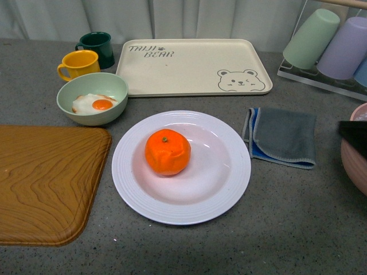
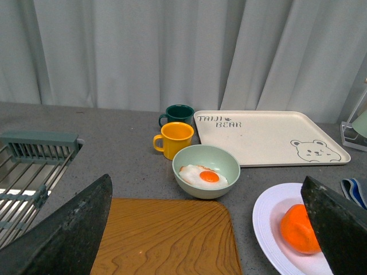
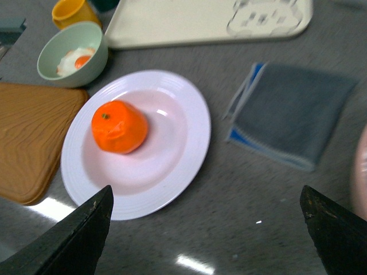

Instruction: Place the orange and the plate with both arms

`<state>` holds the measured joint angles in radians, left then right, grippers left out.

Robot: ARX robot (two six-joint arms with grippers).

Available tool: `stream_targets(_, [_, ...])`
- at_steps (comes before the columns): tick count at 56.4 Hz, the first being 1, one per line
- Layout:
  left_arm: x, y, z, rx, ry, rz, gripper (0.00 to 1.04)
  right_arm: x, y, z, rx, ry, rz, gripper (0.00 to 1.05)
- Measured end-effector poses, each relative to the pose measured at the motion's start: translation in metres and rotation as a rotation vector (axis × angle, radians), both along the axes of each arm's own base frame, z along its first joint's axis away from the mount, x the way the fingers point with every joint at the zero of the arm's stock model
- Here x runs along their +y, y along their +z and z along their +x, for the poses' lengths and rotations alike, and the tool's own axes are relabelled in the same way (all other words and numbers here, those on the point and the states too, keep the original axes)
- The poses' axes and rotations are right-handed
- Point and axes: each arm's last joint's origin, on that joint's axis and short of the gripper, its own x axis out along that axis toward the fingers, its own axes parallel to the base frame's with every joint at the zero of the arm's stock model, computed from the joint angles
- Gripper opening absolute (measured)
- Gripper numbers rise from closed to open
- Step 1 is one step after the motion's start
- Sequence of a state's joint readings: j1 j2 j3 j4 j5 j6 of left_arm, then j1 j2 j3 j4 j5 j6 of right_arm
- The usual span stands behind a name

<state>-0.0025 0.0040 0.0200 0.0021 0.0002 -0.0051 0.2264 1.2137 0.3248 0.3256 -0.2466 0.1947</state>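
Surface: grey speckled counter (image 1: 287, 217), with a pale curtain (image 1: 200, 17) behind it.
Layout: wooden board (image 1: 46, 183) at left, cream bear tray (image 1: 192, 66) at back, folded grey-blue cloth (image 1: 284, 137) at right.
Orange: the orange (image 1: 167, 152) sits on the plate (image 1: 229, 189), slightly left of its centre, stem dot up.
Plate: flat on the counter, between board and cloth.
Cut off: pink bowl (image 1: 355, 166) at the right edge, with an unidentifiable dark shape (image 1: 354, 134) over it.
Blur: the right wrist view is soft.
Left gripper (image 2: 205, 180): jaws wide apart, empty. One finger (image 2: 338, 229) partly hides orange and plate.
Right gripper (image 3: 206, 189): jaws spread, empty. The orange is ahead of it, apart from both fingers.
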Motion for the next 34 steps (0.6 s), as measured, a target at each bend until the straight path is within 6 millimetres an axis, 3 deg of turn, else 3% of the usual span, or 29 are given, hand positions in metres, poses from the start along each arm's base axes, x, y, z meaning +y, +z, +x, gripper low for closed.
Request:
stream_targets(14, [0.0, 0.0, 0.0, 0.0, 0.0, 0.0, 0.98, 0.021, -0.044, 0.055, 0.398, -0.019, 0.198, 0.95])
stream_targets(34, [0.0, 0.0, 0.0, 0.0, 0.0, 0.0, 0.98, 0.033, -0.093, 0.097, 0.627, -0.073, 0.364, 0.95])
